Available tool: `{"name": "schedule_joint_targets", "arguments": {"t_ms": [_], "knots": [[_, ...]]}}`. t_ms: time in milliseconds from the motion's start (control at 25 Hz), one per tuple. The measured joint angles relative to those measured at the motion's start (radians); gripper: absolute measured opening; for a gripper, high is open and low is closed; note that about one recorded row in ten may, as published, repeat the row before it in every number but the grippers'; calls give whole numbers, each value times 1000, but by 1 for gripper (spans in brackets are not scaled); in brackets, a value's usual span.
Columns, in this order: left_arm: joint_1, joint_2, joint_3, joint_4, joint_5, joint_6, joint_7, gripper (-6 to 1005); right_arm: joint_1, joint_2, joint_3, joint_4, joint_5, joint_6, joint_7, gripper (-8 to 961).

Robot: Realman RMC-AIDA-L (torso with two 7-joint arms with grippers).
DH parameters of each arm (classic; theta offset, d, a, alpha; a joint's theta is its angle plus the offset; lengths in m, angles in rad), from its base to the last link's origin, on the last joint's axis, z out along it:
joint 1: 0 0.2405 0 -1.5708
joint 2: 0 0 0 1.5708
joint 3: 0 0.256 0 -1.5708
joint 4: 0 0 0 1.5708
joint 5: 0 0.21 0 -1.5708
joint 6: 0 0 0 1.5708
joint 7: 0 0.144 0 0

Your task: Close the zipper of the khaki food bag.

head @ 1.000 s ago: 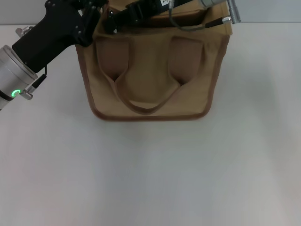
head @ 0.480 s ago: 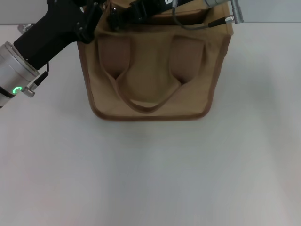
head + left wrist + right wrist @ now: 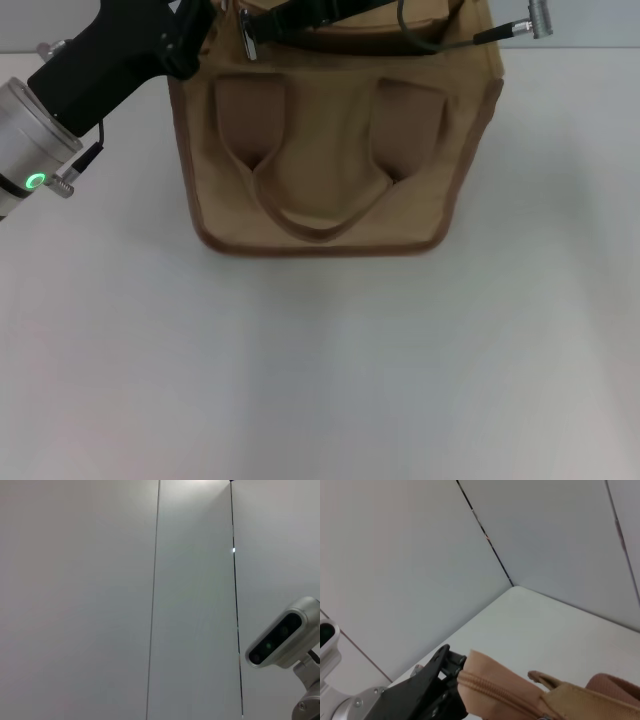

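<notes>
khaki bag (image 3: 330, 160) upright on white table (image 3: 320, 380), far centre. zipper (image 3: 500, 692) along its top, silver pull (image 3: 245, 45) near left corner. left gripper (image 3: 195, 30) at that corner, right gripper (image 3: 290, 18) over the top; can't tell either's fingers.

Both arms crowd the khaki food bag's (image 3: 330, 150) top edge; the table (image 3: 320, 370) in front lies open.
</notes>
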Motion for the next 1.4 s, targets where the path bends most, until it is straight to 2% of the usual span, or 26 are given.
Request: {"name": "schedule_joint_targets", "arguments": {"t_ms": [200,720,1400], "knots": [[-6,0,2,-2,0,-1,0,38,1,8,-3,3,-4,0,0,220],[-8,1,0,-2,0,-10,0,39,-19,12,1,-30,1,-34,5,211],[-30,-2,7,-15,3,-5,-3,39,1,41,-57,-6,-5,63,5,200]]}}
